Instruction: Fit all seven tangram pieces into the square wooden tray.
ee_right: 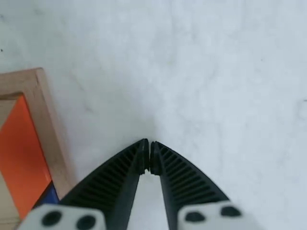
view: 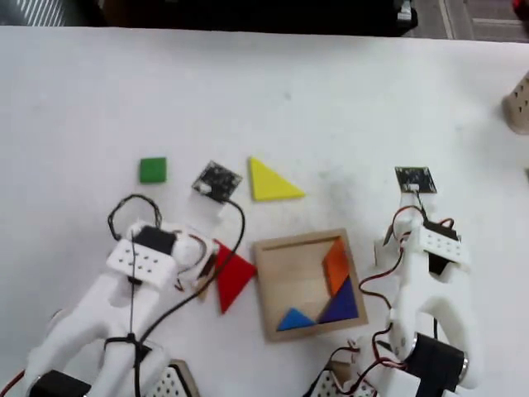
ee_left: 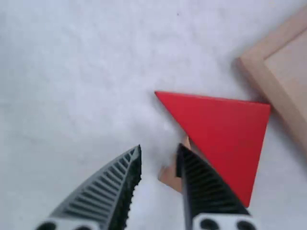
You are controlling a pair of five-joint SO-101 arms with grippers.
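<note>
The square wooden tray point(view: 266, 291) lies between the arms and holds an orange piece point(view: 335, 265), a dark blue triangle point(view: 344, 304) and a light blue triangle point(view: 293, 319). A red triangle point(view: 232, 275) rests on the table against the tray's left side. Farther back lie a yellow triangle point(view: 273, 182) and a green square point(view: 153, 169). My left gripper point(ee_left: 159, 154) is open just off the red triangle point(ee_left: 220, 129), with a small tan piece point(ee_left: 168, 176) partly under one finger point(ee_left: 201, 187). My right gripper point(ee_right: 148, 149) is shut and empty on bare table beside the tray's rim point(ee_right: 48, 124).
The table is white with free room across the back. A pale holed object point(view: 518, 103) stands at the far right edge. Cables run over both arms, and the arm bases sit along the front edge.
</note>
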